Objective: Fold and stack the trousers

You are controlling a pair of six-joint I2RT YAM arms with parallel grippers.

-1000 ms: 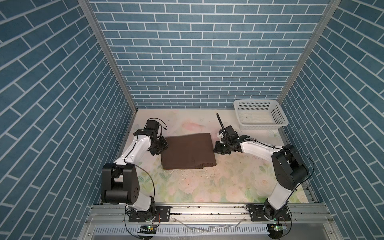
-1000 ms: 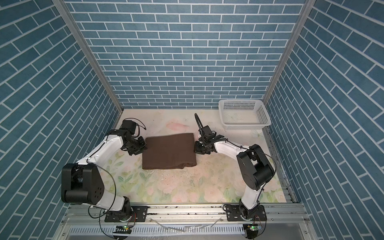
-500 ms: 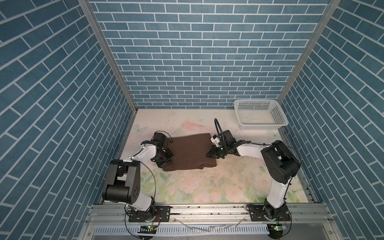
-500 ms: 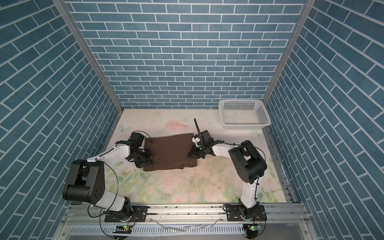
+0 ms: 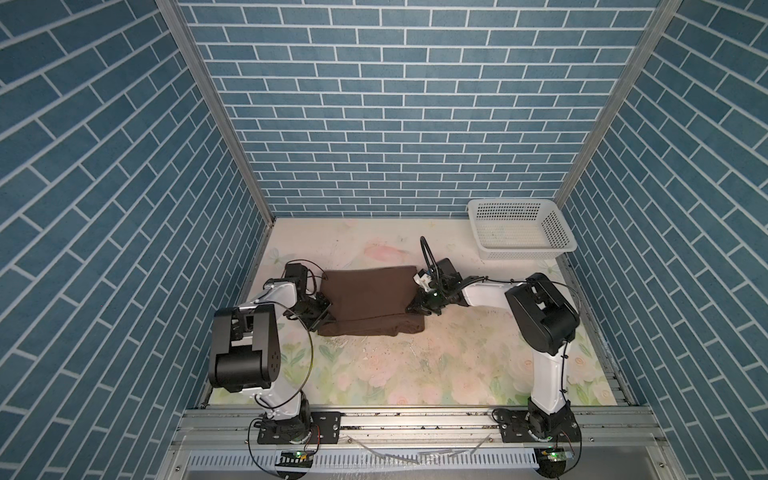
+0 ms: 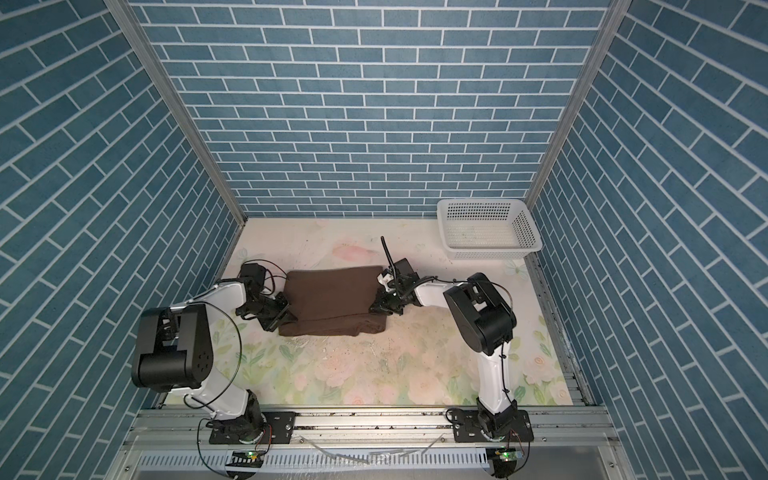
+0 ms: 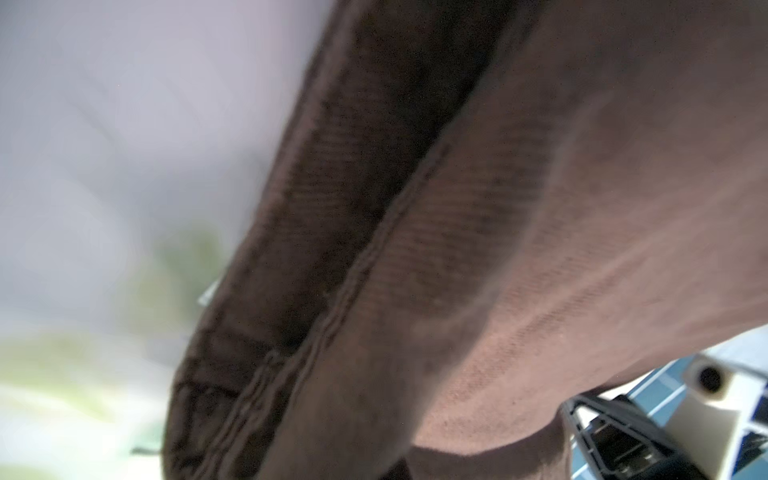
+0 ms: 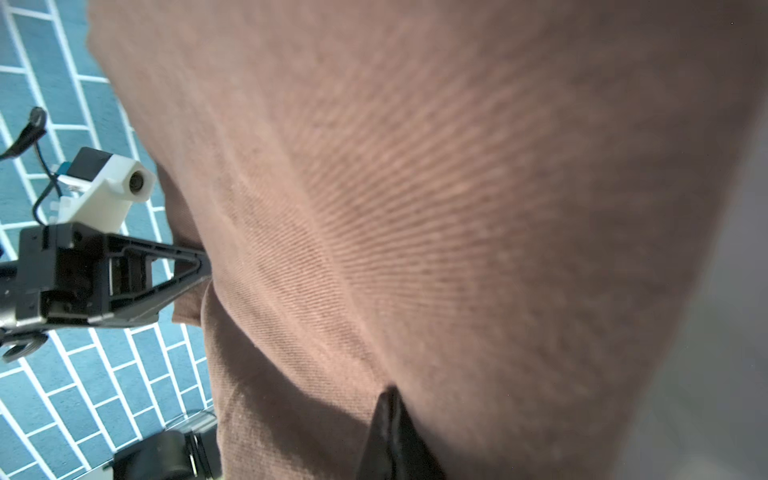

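The dark brown trousers point(image 5: 368, 297) point(image 6: 332, 297) lie folded in a rectangle on the floral table in both top views, and a lower layer shows along the front edge. My left gripper point(image 5: 327, 316) point(image 6: 291, 319) is shut on the fabric at the left side near the front. Across from it, my right gripper point(image 5: 412, 308) point(image 6: 375, 308) is shut on the right side. Brown cloth point(image 7: 478, 249) fills the left wrist view and hides that gripper's jaws. In the right wrist view the shut black fingertips point(image 8: 390, 411) pinch the cloth point(image 8: 415, 187), with the left gripper point(image 8: 199, 266) at the far edge.
A white perforated basket point(image 5: 519, 251) point(image 6: 486, 251) stands at the table's back right corner. Blue brick walls close in the left, back and right sides. The floral tabletop point(image 5: 415, 365) stretches in front of the trousers down to the metal rail that holds both arm bases.
Both grippers have come down and a little forward from about the middle of the trousers' sides. The left gripper has shut. The fabric's top layer has shifted.
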